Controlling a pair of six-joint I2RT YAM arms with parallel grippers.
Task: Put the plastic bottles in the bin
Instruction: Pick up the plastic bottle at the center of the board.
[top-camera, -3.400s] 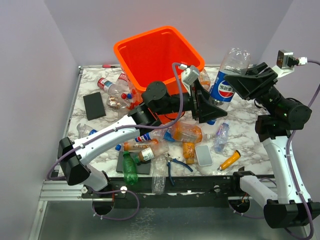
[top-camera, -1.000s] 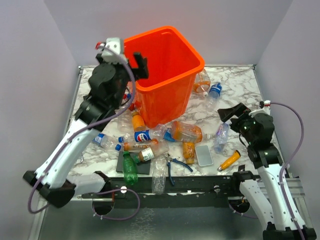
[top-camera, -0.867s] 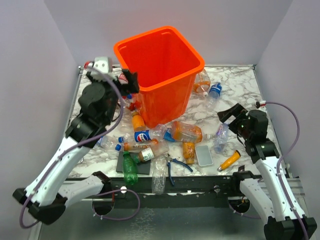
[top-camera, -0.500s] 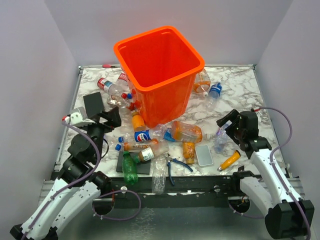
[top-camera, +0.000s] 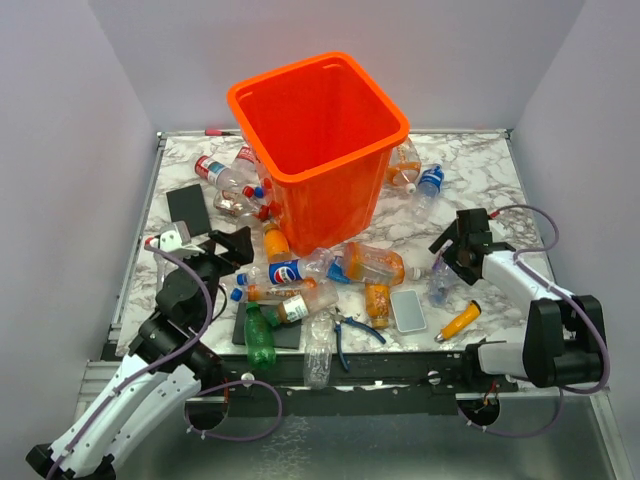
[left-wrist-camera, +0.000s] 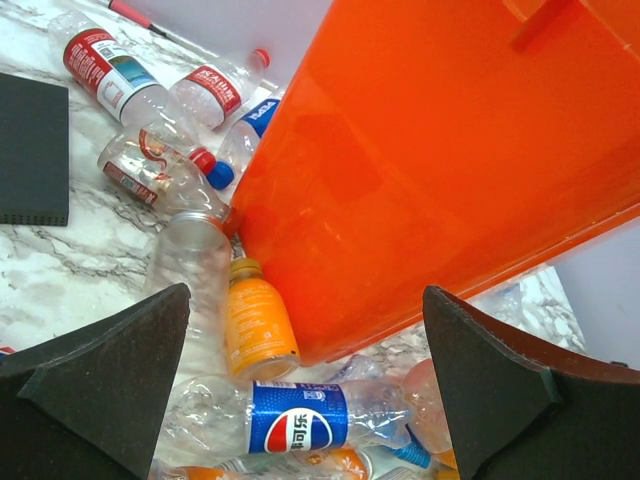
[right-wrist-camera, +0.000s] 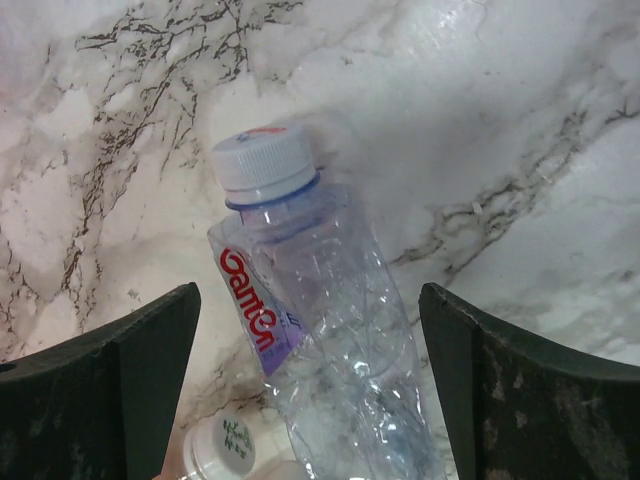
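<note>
Early: large bright orange square plastic bin (top-camera: 330, 200) shows no bottle inside; small clear plastic bottles (top-camera: 300, 270) strewn round it, 3 through 9 o'clock. Right gripper (right-wrist-camera: 308, 290) spread, astride crushed clear white-capped bottle (right-wrist-camera: 330, 340) at bin's 4 o'clock, untouched. Lies flat, axis 12–5 in wrist view, cap at 12. Left gripper (left-wrist-camera: 305, 295) spread, empty.

Looks like a robotics lab test cell rather than a home or a shop. Closed in on three sides by plain pale lilac panels (top-camera: 60, 150). Shows a marble-patterned surface (top-camera: 480, 170) edged with bare aluminium rail (top-camera: 110, 378). Carries two white-and-black robot arms bolted at that near edge, the left arm (top-camera: 170, 330) and the right arm (top-camera: 520, 280), both trailing purple cables (top-camera: 583, 330). Holds a staged jumble: crushed plastic bottles (top-camera: 375, 265) scattered around a bright orange bin (top-camera: 330, 190), blue-handled pliers (top-camera: 355, 330) and a black pad (top-camera: 187, 208).
</note>
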